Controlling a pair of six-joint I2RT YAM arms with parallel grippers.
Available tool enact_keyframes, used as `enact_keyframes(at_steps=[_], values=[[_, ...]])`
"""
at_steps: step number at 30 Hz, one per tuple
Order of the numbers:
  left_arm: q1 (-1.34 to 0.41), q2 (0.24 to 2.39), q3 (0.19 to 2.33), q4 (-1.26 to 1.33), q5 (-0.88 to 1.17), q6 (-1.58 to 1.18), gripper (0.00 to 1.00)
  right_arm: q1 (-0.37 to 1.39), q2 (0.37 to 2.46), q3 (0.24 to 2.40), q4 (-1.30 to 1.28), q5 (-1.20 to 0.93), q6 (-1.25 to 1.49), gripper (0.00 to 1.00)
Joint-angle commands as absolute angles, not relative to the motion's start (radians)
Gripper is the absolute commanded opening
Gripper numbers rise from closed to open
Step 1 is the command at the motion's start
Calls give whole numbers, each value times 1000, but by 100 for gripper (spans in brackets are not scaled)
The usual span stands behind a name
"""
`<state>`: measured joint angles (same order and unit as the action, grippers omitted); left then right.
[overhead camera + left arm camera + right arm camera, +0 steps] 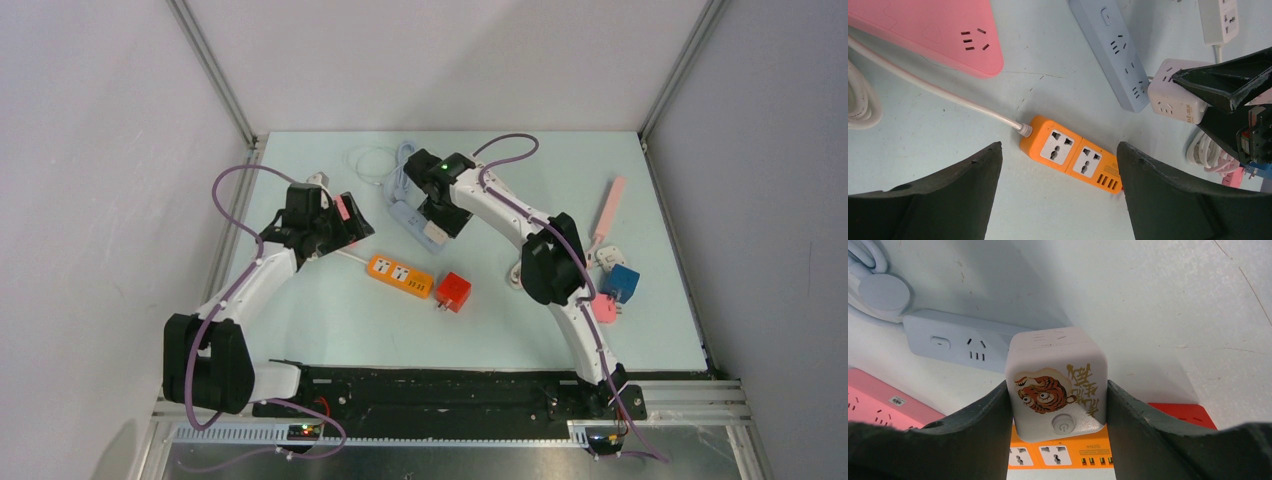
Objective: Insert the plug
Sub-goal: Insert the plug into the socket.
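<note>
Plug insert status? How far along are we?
Done: right claw is clamped on the tiger-print cube. In hand: the cube is not yet at the orange strip; left claw hangs open over that strip, touching nothing. Left: both sockets on the strip show empty, so the insertion itself remains.

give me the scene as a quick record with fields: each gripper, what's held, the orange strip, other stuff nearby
right gripper: shut on the white tiger-print cube socket, one finger on each side
left gripper: open, holding nothing, above the orange power strip
orange power strip: lying flat, two universal outlets face up, both vacant, white cable attached
nearby: blue-grey power strip, pink power strip, red cube
insertion: not yet done
</note>
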<state>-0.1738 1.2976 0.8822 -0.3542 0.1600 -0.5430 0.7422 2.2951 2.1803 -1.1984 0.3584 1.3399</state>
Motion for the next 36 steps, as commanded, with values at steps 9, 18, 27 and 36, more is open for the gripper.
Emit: enact_keyframes(at_steps=[9,18,27,36], values=[[-169,1300,876,-334,150,-548,88,764,2285,2205,-1217,364,1380,0],[-169,1302,870,-334,147,-546,88,784,2326,2255,-1287,391,1377,0],[-170,1297,863,-334,145,-545,88,781,2382,2308,-1384,440,1444,0],[-169,1295,861,-334,148,-544,88,768,2367,2314,-1320,471,1488,0]])
